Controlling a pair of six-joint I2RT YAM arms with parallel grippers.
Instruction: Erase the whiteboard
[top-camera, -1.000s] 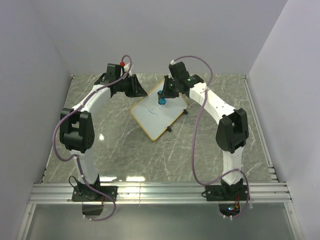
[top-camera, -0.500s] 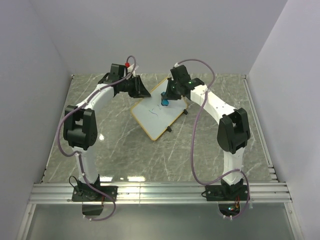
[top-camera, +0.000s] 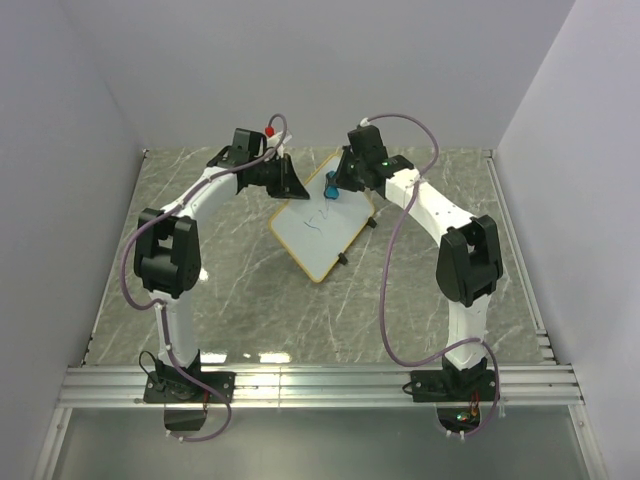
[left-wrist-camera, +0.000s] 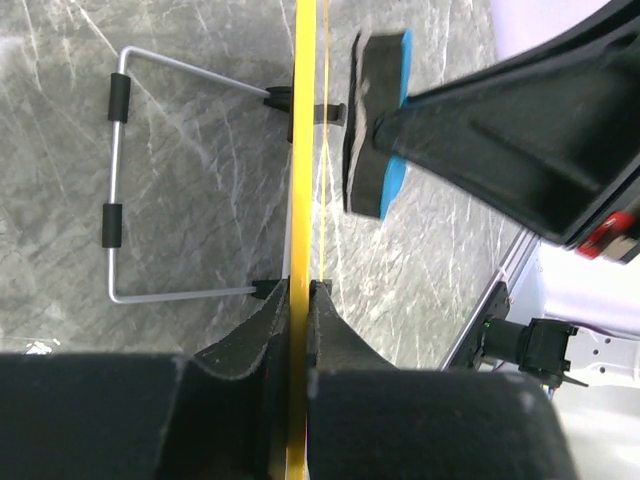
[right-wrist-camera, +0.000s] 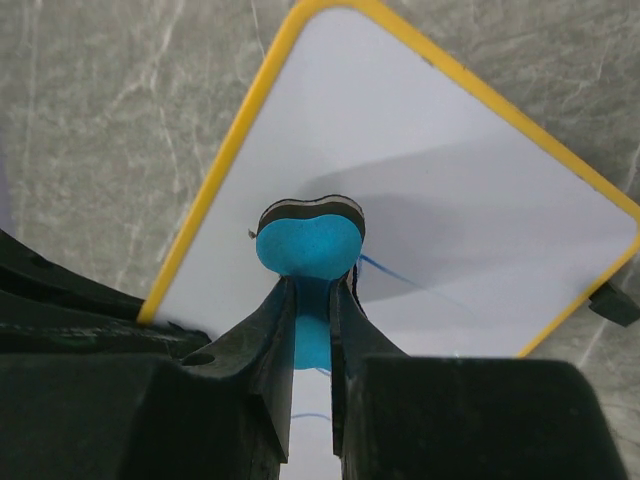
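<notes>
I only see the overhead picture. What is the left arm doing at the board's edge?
Observer: The left gripper is clamped on the whiteboard, pinching its yellow frame edge-on.
Operator: And the blue thing on the right?
Observer: The right gripper is shut on a blue eraser, its black felt side facing the board.
Operator: Anything behind the board?
Observer: A wire stand with black sleeves sticks out from its back.

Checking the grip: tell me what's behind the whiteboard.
A wire stand with two black sleeves juts out behind the whiteboard, over the table. The board's back face is edge-on, unseen.
</notes>
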